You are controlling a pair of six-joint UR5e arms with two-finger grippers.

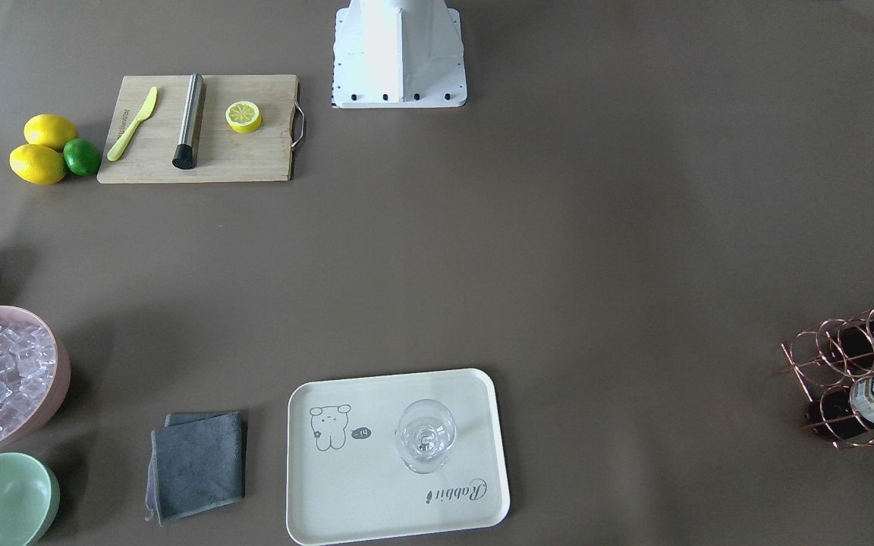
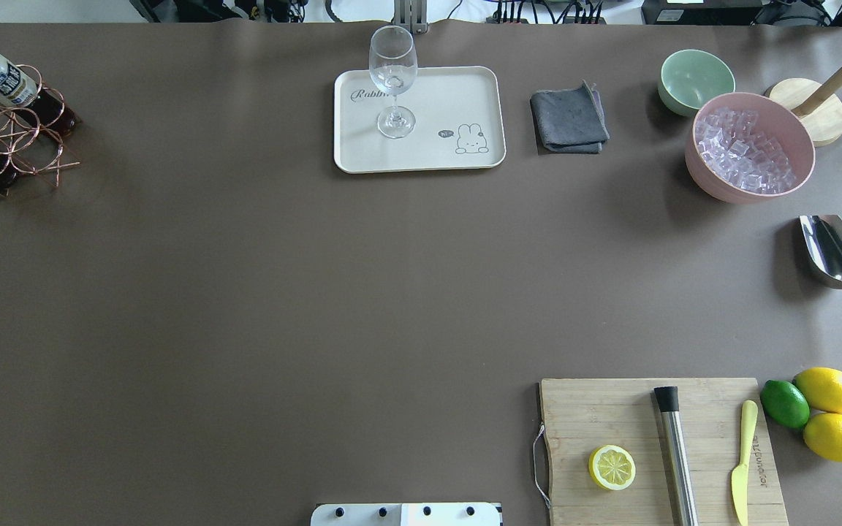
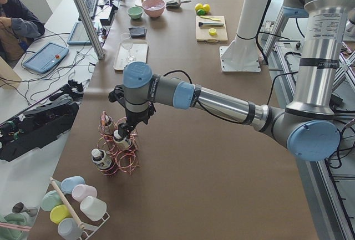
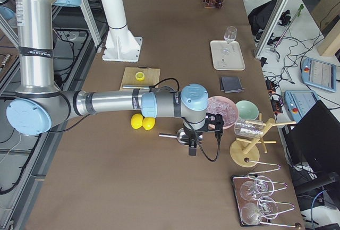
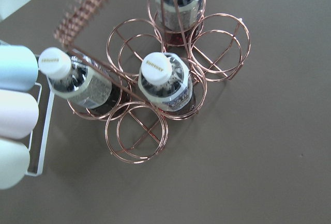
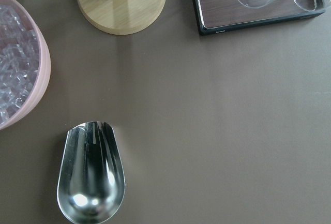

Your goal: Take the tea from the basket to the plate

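Left wrist-mounted view showed the rose-gold wire basket (image 5: pixel 140 125) of ring cells mid-frame, holding three small clear plastic tea bottles with white caps: one (image 5: pixel 166 81) at the centre, one (image 5: pixel 77 79) at the left, one (image 5: pixel 178 1) at the top edge. In the exterior left view, the left gripper (image 3: pixel 127 126) hung over the basket, seemingly close to a cap — clenched or released, I could not tell. The cream-white rectangular plate (image 2: pixel 457 95) sat top centre in the overhead view, well apart, bearing a clear stemmed glass (image 2: pixel 393 80). The right gripper (image 4: pixel 192 147) hovered over a steel scoop (image 6: pixel 90 182) — its state was equally unclear.
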